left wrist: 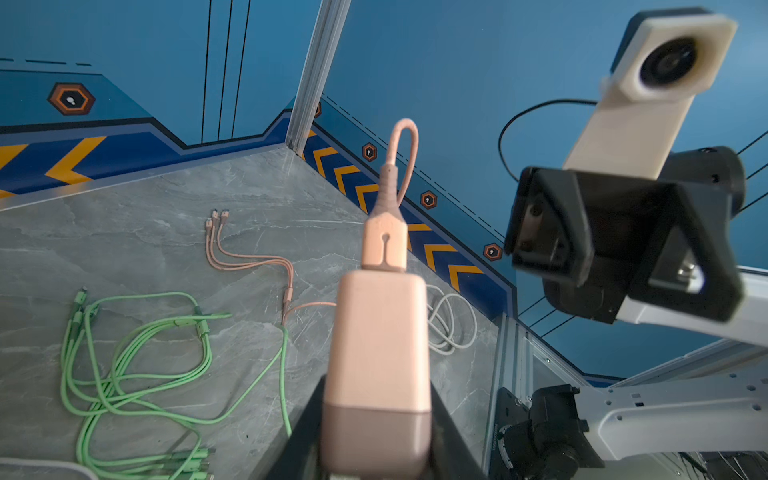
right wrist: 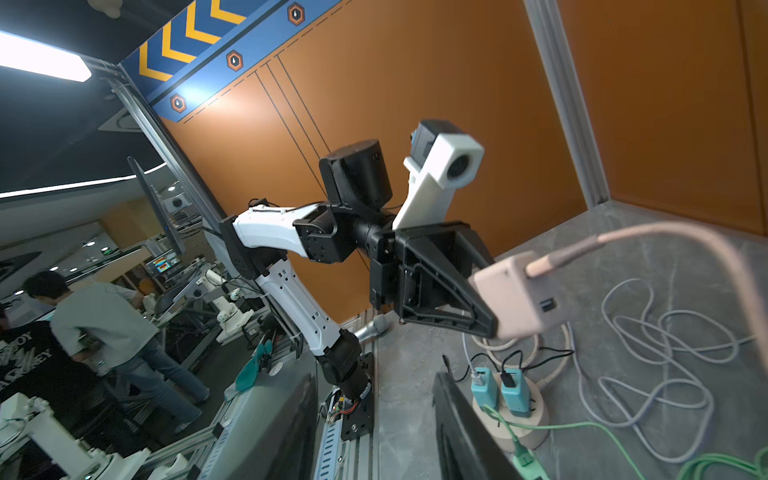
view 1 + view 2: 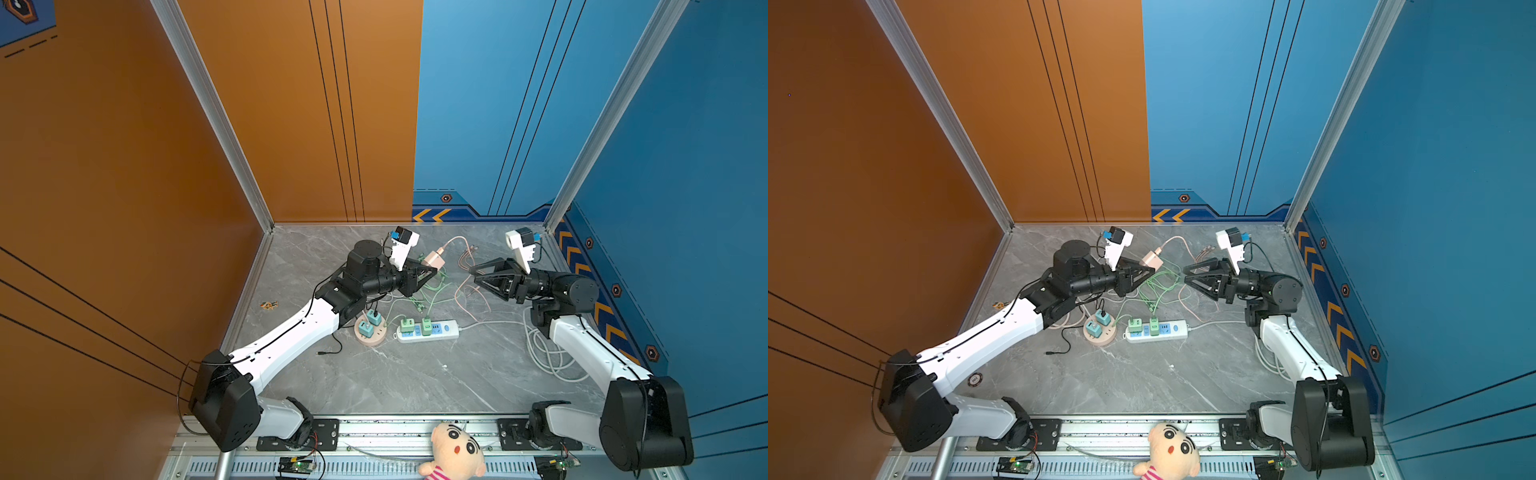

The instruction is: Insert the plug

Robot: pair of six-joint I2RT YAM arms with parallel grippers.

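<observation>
Left gripper [image 3: 432,271] is clamped on the pink plug [image 3: 434,259] and holds it clear of the table, cable end pointing outward and prongs hidden from us. We judge this offers the body to the right gripper [image 3: 473,275], which faces it close by with jaws parted and nothing between them, likely for a regrip before insertion.

Around us an orange wall [image 3: 124,166] and a blue wall [image 3: 685,166] enclose the grey marbled table [image 3: 415,382]. On it, nearer the arm bases, lie the white power strip [image 3: 441,330] and the round socket base [image 3: 372,340]. A coiled white cord [image 3: 548,353] and loose green cables [image 3: 432,291] sprawl nearby.
</observation>
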